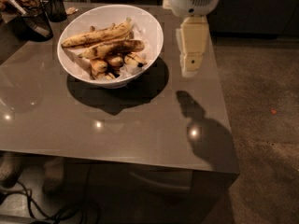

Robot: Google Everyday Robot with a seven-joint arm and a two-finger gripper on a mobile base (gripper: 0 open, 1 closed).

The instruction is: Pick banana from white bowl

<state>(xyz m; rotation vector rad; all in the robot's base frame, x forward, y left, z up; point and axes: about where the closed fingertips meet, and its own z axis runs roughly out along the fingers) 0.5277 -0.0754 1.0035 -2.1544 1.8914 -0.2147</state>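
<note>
You're working over a glossy grey table (pixel 117 125) that's throwing glare. The white bowl (pixel 152 31) is sitting on its far-left part, wide with sloping walls, so you're getting room to come in from above. The gripper (pixel 189 69) is hanging nose-down above the table just past the bowl's rim on the picture-right side, not over the fruit and touching nothing. I can't tell whether it's released or clenched, so check before you descend. The banana (pixel 114 47) is lying in the bowl, second from the back. It's running roughly left-right, looks to be pressing against the paler banana (pixel 96 35) behind it, and has stubby bananas (pixel 100 65) crowding its front edge. From the gripper it's sitting to picture-left and lower, across the rim, with its right-hand end reaching nearest the gripper. Handling, my guess: it's light but overripe going by the brown patches, so you're dealing with soft flesh and thin skin that's likely bruising or splitting under a hard squeeze. The skin is probably a bit slick too. I'd be taking it across the mid-section, closing over the short axis where it's thickest and least boxed in, with gentle force. I'd be avoiding the stem and tip. Risk: you're catching the paler one along with it.
</note>
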